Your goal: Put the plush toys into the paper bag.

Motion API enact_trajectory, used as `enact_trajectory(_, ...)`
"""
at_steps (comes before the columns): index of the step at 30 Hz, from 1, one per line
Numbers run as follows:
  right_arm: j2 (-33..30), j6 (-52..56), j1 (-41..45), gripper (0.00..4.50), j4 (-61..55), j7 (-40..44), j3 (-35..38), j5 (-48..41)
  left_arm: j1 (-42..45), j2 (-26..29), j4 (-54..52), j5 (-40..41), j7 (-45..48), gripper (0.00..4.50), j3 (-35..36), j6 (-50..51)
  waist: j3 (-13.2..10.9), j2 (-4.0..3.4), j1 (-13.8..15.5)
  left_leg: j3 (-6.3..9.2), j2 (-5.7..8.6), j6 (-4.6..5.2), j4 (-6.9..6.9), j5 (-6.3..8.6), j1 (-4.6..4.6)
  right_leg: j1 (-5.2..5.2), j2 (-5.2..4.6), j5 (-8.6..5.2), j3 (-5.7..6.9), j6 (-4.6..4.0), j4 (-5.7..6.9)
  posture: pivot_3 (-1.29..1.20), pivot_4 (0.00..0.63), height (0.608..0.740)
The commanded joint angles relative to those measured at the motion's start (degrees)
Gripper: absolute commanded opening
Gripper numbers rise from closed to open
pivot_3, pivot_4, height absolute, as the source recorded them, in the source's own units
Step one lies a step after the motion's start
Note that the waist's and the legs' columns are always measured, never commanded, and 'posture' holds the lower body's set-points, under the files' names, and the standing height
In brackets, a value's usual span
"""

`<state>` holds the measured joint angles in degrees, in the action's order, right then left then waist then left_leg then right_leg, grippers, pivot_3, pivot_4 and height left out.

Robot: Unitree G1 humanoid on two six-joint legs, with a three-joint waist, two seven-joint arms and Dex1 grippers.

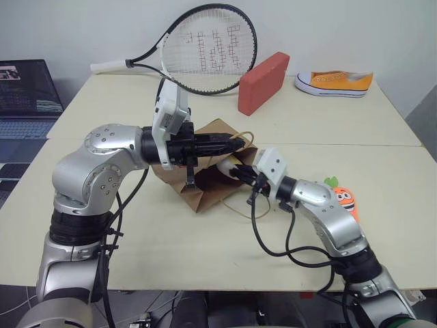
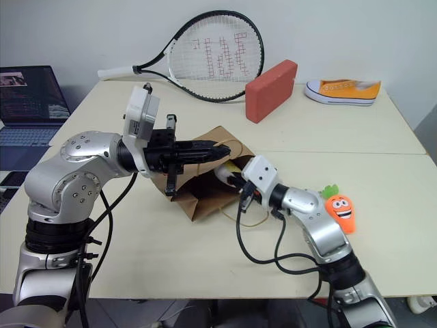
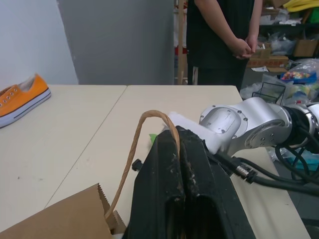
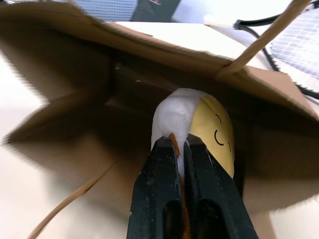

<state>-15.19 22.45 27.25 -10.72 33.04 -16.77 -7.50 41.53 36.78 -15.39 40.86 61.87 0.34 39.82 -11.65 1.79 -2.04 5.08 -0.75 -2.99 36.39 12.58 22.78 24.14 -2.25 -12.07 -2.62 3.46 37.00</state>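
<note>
The brown paper bag (image 1: 205, 188) lies on the table with its mouth held up and open toward my right. My left gripper (image 3: 178, 137) is shut on the bag's cord handle (image 3: 133, 154), lifting the upper edge. The white egg plush (image 4: 199, 122), its yellow yolk face showing, sits at the bag's mouth (image 4: 124, 84) with my right gripper (image 4: 178, 142) shut on it. From above, the egg (image 1: 232, 166) shows right at the opening, just past the right gripper (image 1: 240, 172). The orange carrot plush (image 2: 340, 209) lies on the table beside my right forearm.
A tennis racket (image 1: 205, 48), a red block (image 1: 263, 82) and an orange-and-white sneaker (image 1: 334, 83) lie at the back of the table. A laptop (image 1: 27, 96) stands at the left. A person (image 3: 219, 40) stands beyond the table's right end.
</note>
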Motion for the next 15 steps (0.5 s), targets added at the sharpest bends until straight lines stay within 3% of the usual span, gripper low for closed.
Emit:
enact_trajectory(1, 3.1, 1.9, 2.3, 0.03, 0.6, -3.2, 0.9, 0.3, 0.3, 0.3, -2.0, 1.6, 0.1, 0.0, 0.7, 0.3, 0.0, 0.0, 0.0, 0.01, 0.0, 0.0, 0.0, 0.0, 0.01, 0.01, 0.0, 0.0, 0.0, 0.0, 0.0, 0.0, 0.15, 0.74)
enact_trajectory(6, 8.3, 6.6, 4.5, 0.03, 5.1, -8.6, 3.0, 0.1, 0.1, 0.2, -2.3, 1.9, -0.1, 0.0, 0.6, 0.5, 0.0, -0.01, 0.0, 0.02, 0.0, 0.0, -0.01, 0.0, 0.01, 0.01, 0.0, 0.01, 0.01, 0.0, 0.0, 0.0, 0.15, 0.74)
enact_trajectory(9, 9.1, 7.8, 4.7, 0.72, 5.8, -9.5, 3.1, 0.4, -0.1, 0.2, -2.4, 2.0, -0.2, 0.0, 0.7, 0.8, 0.0, -0.01, 0.1, 0.02, 0.0, 0.0, -0.01, 0.0, 0.02, 0.0, 0.0, 0.01, 0.01, 0.0, -0.01, 0.0, 0.15, 0.74)
enact_trajectory(15, 7.9, 9.8, 4.3, 2.62, 4.0, -9.2, 3.2, 0.5, -0.7, 0.2, -2.2, 1.3, -0.4, 0.0, 0.6, 0.4, 0.0, -0.02, -0.1, 0.02, 0.0, 0.0, -0.03, 0.0, 0.01, 0.02, 0.0, 0.01, 0.01, 0.0, 0.0, 0.0, 0.15, 0.74)
